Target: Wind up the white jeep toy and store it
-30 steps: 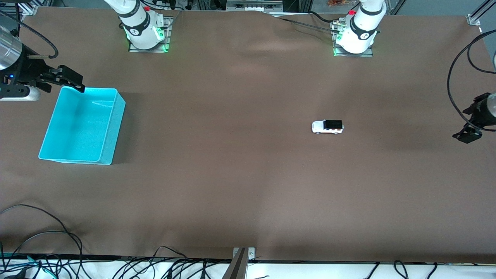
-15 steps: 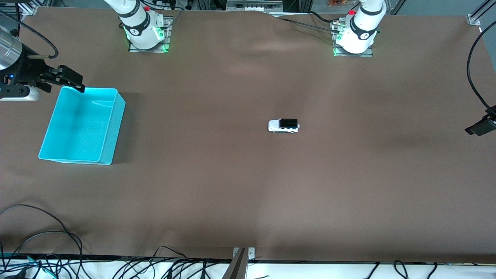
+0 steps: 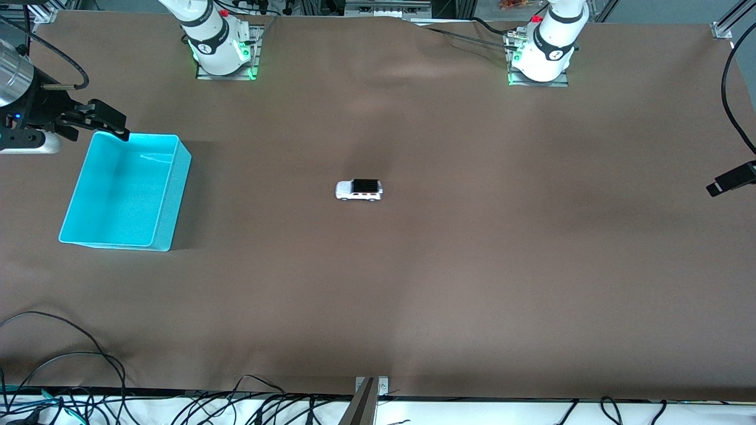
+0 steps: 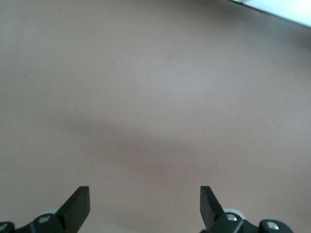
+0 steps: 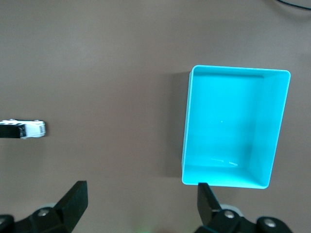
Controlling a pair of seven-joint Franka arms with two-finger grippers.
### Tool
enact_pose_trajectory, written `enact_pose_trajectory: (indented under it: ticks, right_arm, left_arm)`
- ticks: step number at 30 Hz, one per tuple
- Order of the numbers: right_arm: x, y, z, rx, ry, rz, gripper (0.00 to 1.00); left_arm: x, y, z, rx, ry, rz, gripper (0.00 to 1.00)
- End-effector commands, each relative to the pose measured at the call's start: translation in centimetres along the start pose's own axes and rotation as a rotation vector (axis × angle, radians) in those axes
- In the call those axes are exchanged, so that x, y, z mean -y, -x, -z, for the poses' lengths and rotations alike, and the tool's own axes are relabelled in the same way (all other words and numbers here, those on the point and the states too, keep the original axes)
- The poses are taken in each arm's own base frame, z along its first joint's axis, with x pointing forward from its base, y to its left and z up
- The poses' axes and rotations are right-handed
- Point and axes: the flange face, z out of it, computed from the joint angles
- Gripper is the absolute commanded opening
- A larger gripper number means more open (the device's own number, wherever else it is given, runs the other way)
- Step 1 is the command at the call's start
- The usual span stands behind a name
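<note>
A brown sheet covers the desk, faintly rippled near the arm bases; loose black cables trail along its edge nearest the front camera. The white jeep toy stands alone mid-desk, well apart from the cyan bin, toward the left arm's end from it. The right end effector, released, hangs over the bin's corner. The left end effector, fingers spread, hovers over bare desk, well apart from the bin.

No readable text anywhere. Each arm base carries a round black logo mark, too small to make out; nothing else is labelled.
</note>
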Motion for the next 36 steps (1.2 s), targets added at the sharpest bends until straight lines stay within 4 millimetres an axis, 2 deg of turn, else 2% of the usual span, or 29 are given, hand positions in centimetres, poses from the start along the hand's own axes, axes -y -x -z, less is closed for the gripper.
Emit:
enact_pose_trajectory:
  ticks: [1, 11, 16, 36]
  right_arm:
    - [0.0, 0.0, 0.6, -0.009, -0.002, -0.007, 1.00]
    - [0.0, 0.0, 0.6, -0.009, -0.002, -0.007, 1.00]
    - [0.0, 0.0, 0.6, -0.009, -0.002, -0.007, 1.00]
    - [0.0, 0.0, 0.6, -0.009, -0.002, -0.007, 1.00]
  left_arm:
    - [0.1, 0.3, 0.6, 0.037, 0.039, -0.154, 1.00]
    - [-0.2, 1.0, 0.8, 0.045, 0.036, -0.171, 1.00]
    - [-1.4, 1.1, 0.6, 0.052, 0.026, -0.183, 1.00]
    - [-1.3, 1.3, 0.3, 0.070, 0.025, -0.182, 1.00]
